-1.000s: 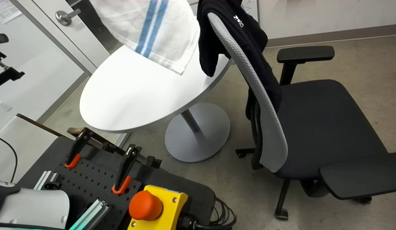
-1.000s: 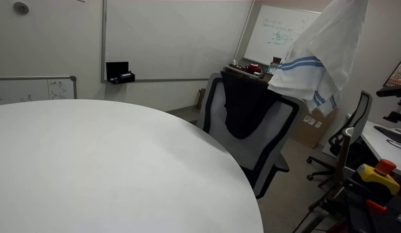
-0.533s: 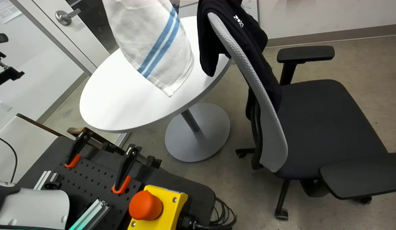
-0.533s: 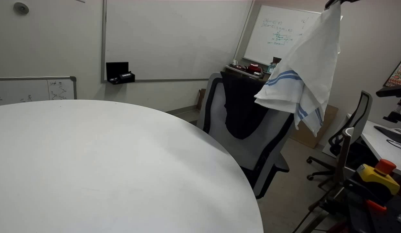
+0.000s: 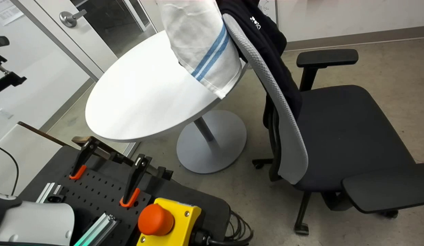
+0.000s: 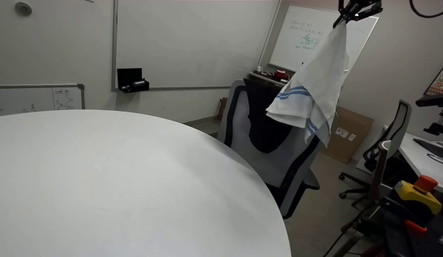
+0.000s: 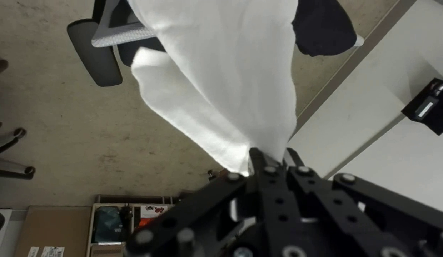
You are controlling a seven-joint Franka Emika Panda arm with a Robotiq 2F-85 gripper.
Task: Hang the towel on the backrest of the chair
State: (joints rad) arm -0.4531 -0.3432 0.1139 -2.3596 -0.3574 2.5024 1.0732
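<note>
The towel (image 5: 198, 37) is white with blue stripes and hangs down from my gripper. It also shows in an exterior view (image 6: 314, 82) and the wrist view (image 7: 232, 71). My gripper (image 6: 342, 22) is shut on the towel's top end, with the fingertips (image 7: 274, 156) pinching the cloth. The chair's grey backrest (image 5: 277, 85) has a black garment draped over it. In an exterior view the towel overlaps the right part of the backrest (image 6: 239, 125); I cannot tell whether they touch. In the wrist view the towel hides most of the backrest (image 7: 125, 35).
A white round table (image 5: 136, 95) stands beside the chair on its back side. The black garment (image 6: 268, 125) covers the middle of the backrest. Chair armrests (image 5: 328, 57) stick out in front. A yellow emergency-stop box (image 5: 184, 218) and clamps sit on the robot's stand.
The towel has moved sideways to the chair, right in an exterior view and left in the opposite-facing one, and a little lower. The gripper has come into view above it, still holding it.
</note>
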